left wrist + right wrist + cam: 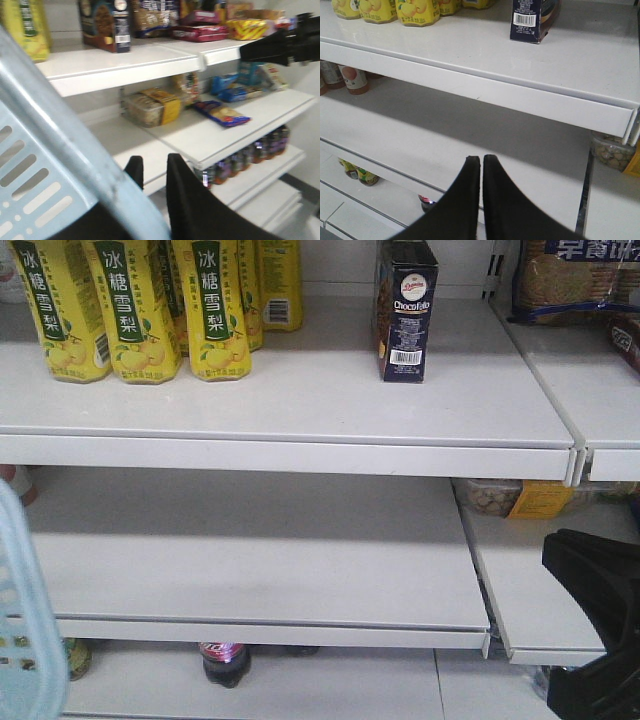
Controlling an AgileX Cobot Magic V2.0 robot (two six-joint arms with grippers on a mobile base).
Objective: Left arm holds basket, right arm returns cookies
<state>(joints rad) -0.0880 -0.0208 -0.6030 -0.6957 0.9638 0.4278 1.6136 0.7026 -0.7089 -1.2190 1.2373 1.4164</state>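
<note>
Upright at upper right of the front view, the cookies point(405, 308) look light, stiff, best pinched across narrow sides; right gripper point(481, 165) empty, jaws together; left gripper point(152, 172) clamps the basket point(45, 165).

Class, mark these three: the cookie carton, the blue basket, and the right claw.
cookie carton point(405, 310), front view, centre of its dark face.
basket point(35, 185), left wrist view, slotted side wall.
right claw point(481, 165), right wrist view, between its closed fingertips.

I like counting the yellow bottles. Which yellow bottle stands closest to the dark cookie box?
The rightmost front bottle, the third along in the front view. The cookies stand to its right across bare shelf; the other front bottles stand farther left.
</note>
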